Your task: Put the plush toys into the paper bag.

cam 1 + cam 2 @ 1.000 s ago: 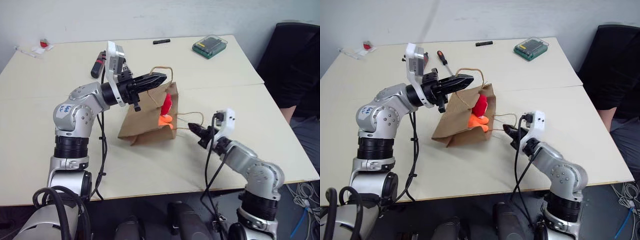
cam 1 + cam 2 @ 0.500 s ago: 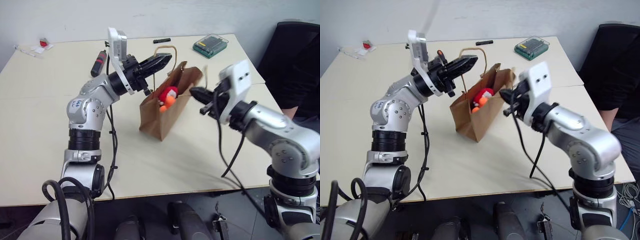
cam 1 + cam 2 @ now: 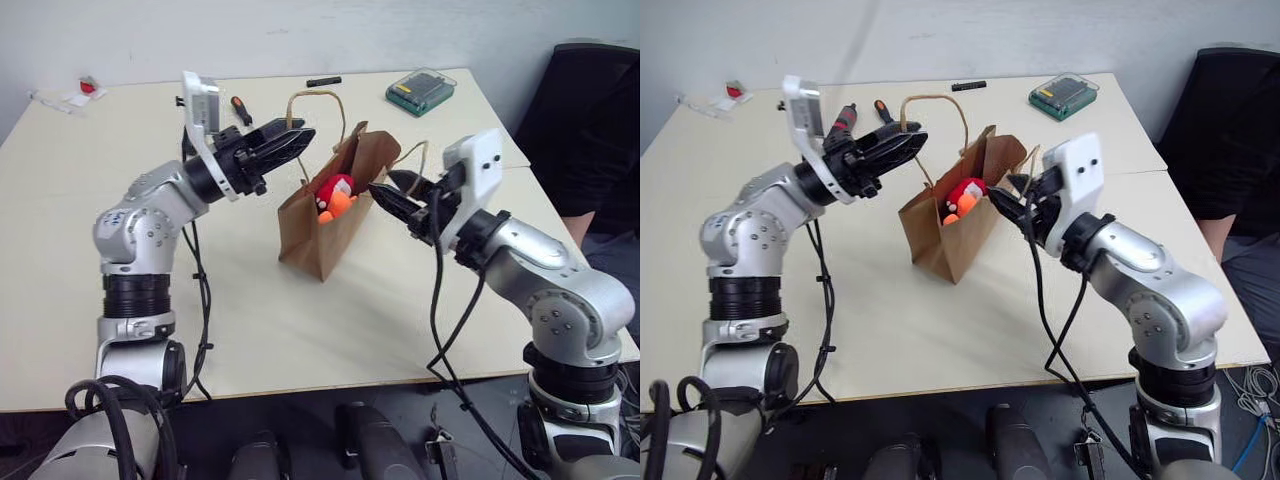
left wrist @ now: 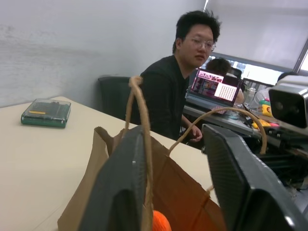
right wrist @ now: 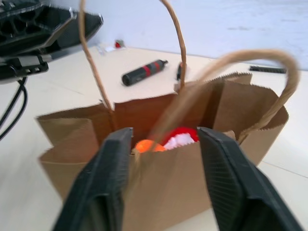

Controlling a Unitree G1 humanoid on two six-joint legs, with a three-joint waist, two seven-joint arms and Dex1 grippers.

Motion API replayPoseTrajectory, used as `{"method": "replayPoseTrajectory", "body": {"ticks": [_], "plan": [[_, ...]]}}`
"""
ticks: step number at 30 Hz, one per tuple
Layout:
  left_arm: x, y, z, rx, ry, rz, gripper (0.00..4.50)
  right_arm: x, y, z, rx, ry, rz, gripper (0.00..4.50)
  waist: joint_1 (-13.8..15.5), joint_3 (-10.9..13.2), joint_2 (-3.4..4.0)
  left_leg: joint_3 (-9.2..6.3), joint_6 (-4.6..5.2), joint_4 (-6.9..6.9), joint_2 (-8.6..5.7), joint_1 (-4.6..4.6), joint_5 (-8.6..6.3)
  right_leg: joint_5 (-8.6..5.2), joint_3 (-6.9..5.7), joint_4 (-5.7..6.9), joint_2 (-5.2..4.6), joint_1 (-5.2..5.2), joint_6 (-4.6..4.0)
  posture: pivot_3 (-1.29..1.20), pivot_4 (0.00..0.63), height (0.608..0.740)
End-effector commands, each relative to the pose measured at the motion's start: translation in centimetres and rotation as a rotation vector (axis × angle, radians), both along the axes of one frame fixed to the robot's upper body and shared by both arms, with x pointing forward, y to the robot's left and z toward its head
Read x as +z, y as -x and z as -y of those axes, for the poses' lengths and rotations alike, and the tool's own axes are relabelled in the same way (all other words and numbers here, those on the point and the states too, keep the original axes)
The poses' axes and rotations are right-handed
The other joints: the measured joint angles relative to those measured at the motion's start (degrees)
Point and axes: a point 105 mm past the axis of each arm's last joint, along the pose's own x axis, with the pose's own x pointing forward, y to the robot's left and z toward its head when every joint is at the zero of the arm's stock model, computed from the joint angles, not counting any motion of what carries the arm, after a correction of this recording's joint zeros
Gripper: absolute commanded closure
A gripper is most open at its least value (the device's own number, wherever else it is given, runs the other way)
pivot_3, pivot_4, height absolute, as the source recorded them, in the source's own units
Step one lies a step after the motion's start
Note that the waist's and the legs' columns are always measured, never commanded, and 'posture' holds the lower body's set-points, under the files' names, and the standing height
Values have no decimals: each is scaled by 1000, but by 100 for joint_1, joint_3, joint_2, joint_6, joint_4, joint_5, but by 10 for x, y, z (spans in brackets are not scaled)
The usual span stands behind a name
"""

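The brown paper bag (image 3: 325, 225) stands upright and open-mouthed on the middle of the table. Inside it lie the plush toys, the red one (image 3: 338, 186) above the orange one (image 3: 337, 205). My left gripper (image 3: 298, 136) hovers open at the bag's left side, and one cord handle (image 4: 143, 144) runs along its far finger unclamped. At the bag's right rim my right gripper (image 3: 386, 187) is open too. The other handle loop (image 5: 221, 65) arches between its fingers, and both toys (image 5: 180, 138) show past them.
A green case (image 3: 420, 90) and a black marker (image 3: 322, 81) lie at the table's far edge. A red-handled screwdriver (image 3: 240, 108) and a black and red tool (image 3: 845, 118) lie behind my left arm. A person in black (image 4: 168, 91) sits beyond the right table edge.
The bag went from lying flat to standing upright, raised by its handles. Both grippers, shut on the handles before, have now opened, and the left one has drawn back to the left.
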Motion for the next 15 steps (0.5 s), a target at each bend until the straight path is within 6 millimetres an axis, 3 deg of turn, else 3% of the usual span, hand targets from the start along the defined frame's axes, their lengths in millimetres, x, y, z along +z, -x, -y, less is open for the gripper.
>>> {"method": "replayPoseTrajectory", "body": {"ticks": [1,3,5,9,12,15], "plan": [[9,18,-9,-9,-15,48,1336,9,18,7,38,12,42,1034,11,0,0,-1,0,1,0,0,0,0,0,1,-1,1,0,0,150,740],[-4,31,-22,16,-84,37,690,1,28,17,45,53,8,349,10,0,0,-3,0,2,-1,2,0,0,-1,0,-1,4,0,0,150,740],[-31,41,-34,61,-231,39,47,-13,35,26,48,96,-47,337,-15,0,0,-5,0,-7,0,2,0,0,0,-7,-1,5,0,0,150,740],[-76,39,-45,131,-346,-9,16,-43,31,26,23,173,-105,337,-8,0,-3,-3,0,-12,0,15,0,-2,4,-9,0,11,-3,0,150,740],[-91,46,-33,57,-336,-33,0,-56,18,18,9,193,-106,999,31,-4,-11,-6,3,1,-6,17,2,8,5,-9,1,25,0,0,150,740],[-98,41,-19,49,-300,-28,0,-67,4,2,15,202,-94,1989,75,-6,-14,-7,6,2,-9,17,1,9,5,-16,1,29,3,0,150,740]]}}
